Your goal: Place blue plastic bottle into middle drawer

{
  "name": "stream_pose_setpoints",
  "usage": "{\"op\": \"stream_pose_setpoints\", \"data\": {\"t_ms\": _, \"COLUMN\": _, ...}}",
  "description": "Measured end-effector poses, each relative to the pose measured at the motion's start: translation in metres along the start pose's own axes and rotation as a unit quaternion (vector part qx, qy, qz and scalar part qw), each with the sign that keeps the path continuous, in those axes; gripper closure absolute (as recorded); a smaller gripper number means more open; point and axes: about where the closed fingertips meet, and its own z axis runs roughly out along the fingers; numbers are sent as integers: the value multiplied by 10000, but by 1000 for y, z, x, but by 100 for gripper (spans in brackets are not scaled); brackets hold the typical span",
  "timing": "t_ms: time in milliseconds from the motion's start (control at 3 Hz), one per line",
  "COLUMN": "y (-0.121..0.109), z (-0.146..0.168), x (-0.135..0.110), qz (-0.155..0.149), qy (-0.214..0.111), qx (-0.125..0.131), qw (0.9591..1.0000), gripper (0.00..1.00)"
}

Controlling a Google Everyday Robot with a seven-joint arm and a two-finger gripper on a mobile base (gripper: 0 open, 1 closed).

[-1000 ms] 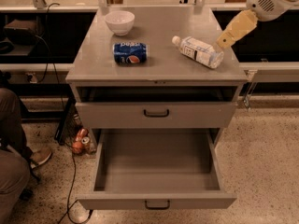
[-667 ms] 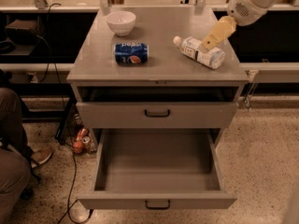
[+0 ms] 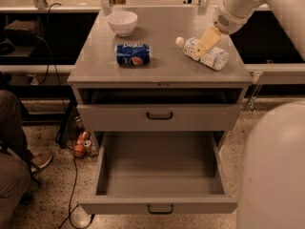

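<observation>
The blue plastic bottle (image 3: 209,56) lies on its side on the right of the cabinet top, its white cap pointing back-left. My gripper (image 3: 206,42), tan at the end of the white arm, reaches in from the upper right and hangs right over the bottle's middle, at or just above its label. The middle drawer (image 3: 119,207) is pulled fully open below, and its grey inside holds nothing.
A blue Pepsi can (image 3: 133,54) lies on the cabinet top left of centre, with a white bowl (image 3: 122,23) behind it. The upper drawer front (image 3: 190,117) is slightly ajar. Cans and cables lie on the floor at left (image 3: 81,144). A person's leg (image 3: 12,175) is at far left.
My gripper has moved left and down from near the cabinet's right edge to over the bottle. The bottle, can and drawer have not moved.
</observation>
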Motion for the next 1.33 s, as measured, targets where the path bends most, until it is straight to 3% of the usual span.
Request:
{"op": "stream_pose_setpoints", "data": {"t_ms": 333, "y": -3, "z": 29, "x": -1, "qz": 79, "qy": 176, "qx": -110, "qw": 9998, "gripper": 0}}
{"op": "stream_pose_setpoints", "data": {"t_ms": 1000, "y": -9, "z": 59, "x": 5, "qz": 324, "qy": 291, "qx": -280, "qw": 9987, "gripper": 41}}
{"op": "stream_pose_setpoints", "data": {"t_ms": 1333, "y": -13, "z": 55, "x": 4, "qz": 390, "qy": 137, "qx": -315, "qw": 9986, "gripper": 65}}
